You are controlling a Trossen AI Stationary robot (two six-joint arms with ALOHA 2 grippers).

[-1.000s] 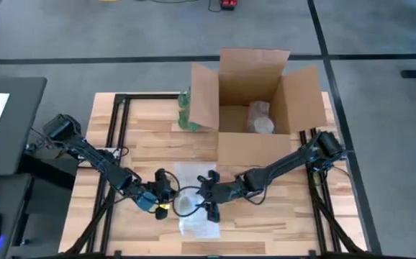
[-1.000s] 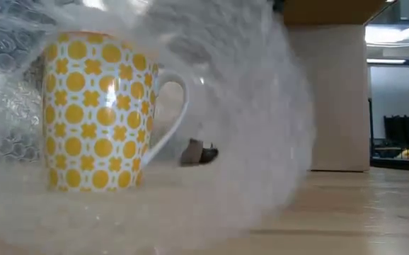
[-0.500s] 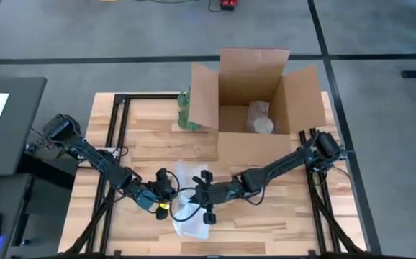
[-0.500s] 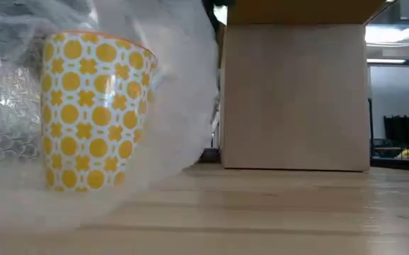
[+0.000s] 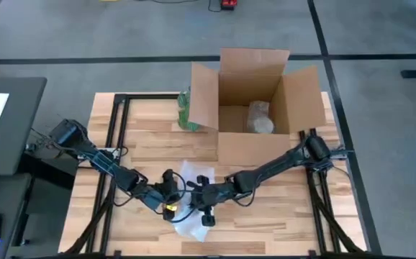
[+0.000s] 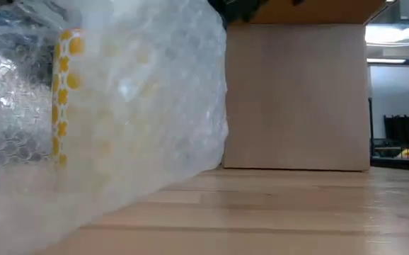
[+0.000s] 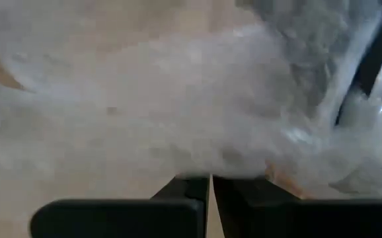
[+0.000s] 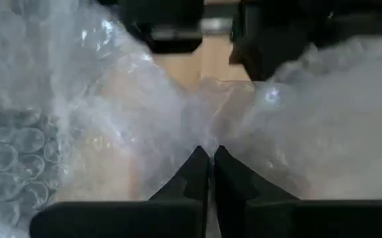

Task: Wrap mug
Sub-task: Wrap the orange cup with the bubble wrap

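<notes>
Right now the right pincer (image 5: 196,195) is pinched together on a fold of bubble wrap (image 5: 190,216) — in its wrist view the two dark fingertips (image 8: 199,165) meet with the clear film gathered between them. The left pincer (image 5: 173,196) sits just beside it, facing it across the wrap; its fingers (image 7: 184,188) are drawn together too, with a fringe of the film lying right at their tips.

Between and just below the two pincers stands the mug (image 6: 66,99), nearly all of it veiled. Seen from tabletop height, only a narrow upright strip of it shows through: white, patterned with yellow dots and small yellow crosses, with a thin orange line at the rim. Everything else of it is a pale yellow blur behind the bubbled sheet, which drapes over it and slopes down to the wooden tabletop (image 5: 280,216).

Well behind the mug, an open cardboard box (image 5: 255,101) stands toward the back of the tabletop, with a pale wrapped bundle (image 5: 260,119) inside it. A green leafy bunch (image 5: 186,109) leans just beside the box's left flap.
</notes>
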